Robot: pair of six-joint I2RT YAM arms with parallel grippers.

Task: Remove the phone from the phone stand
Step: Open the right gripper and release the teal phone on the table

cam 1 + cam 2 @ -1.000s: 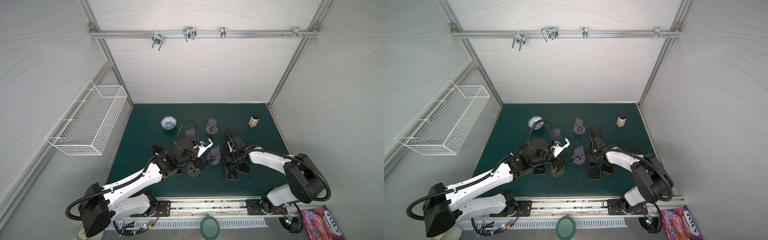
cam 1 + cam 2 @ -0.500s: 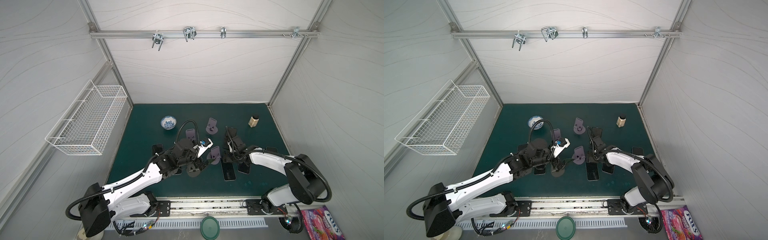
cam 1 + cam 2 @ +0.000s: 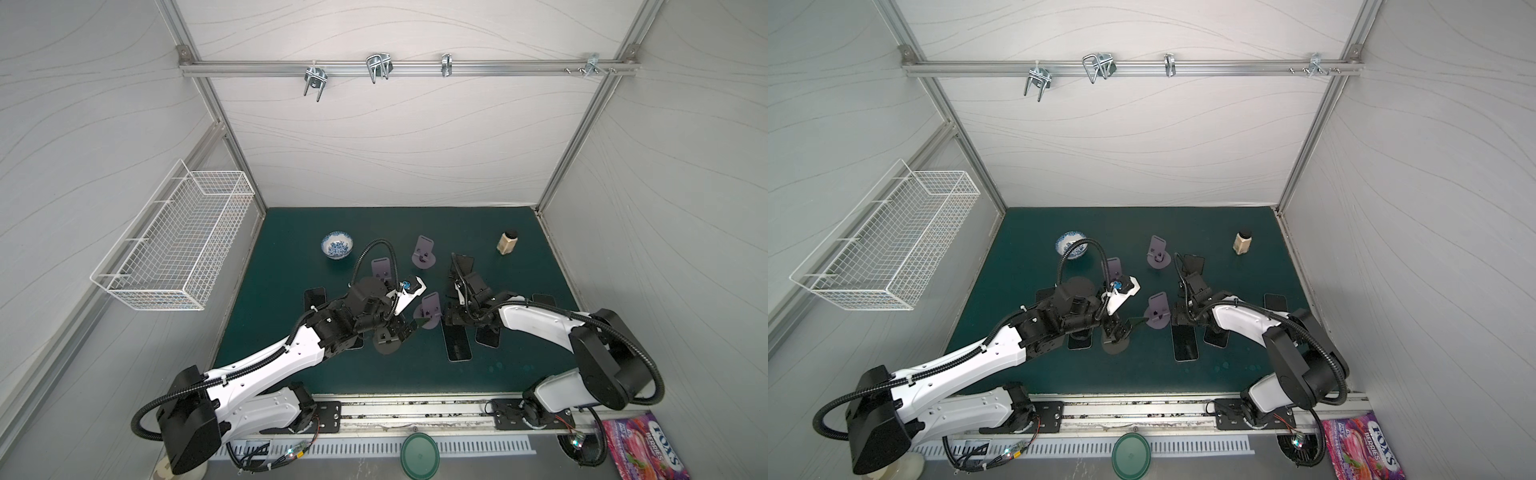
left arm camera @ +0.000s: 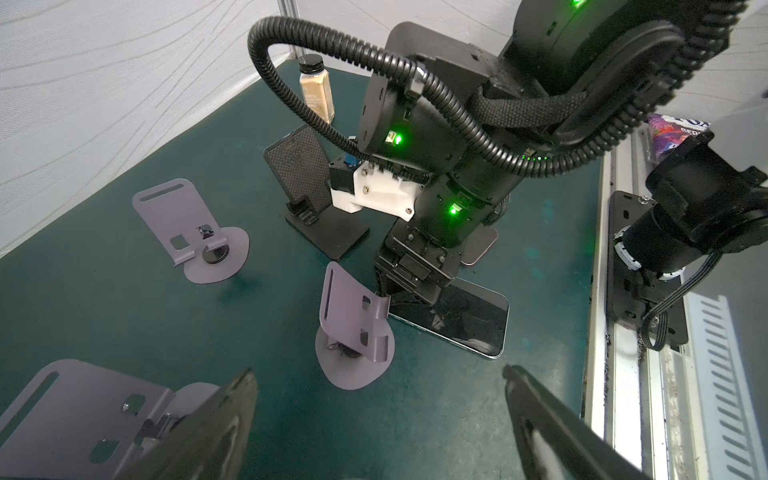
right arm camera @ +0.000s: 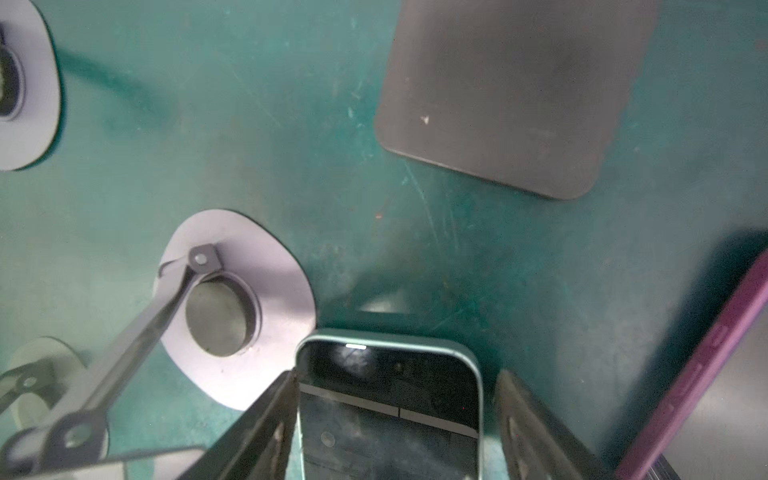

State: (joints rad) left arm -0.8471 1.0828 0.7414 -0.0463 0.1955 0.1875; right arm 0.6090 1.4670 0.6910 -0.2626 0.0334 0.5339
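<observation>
Blue-and-white bowl upright at desk rear left. Capped bottle, tan contents, upright rear right, well apart. White wire basket on left wall. Green lid and candy bag lie beyond the desk's front edge

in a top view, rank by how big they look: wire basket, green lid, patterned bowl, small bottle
1. wire basket
2. green lid, clearly bigger than
3. patterned bowl
4. small bottle
</observation>
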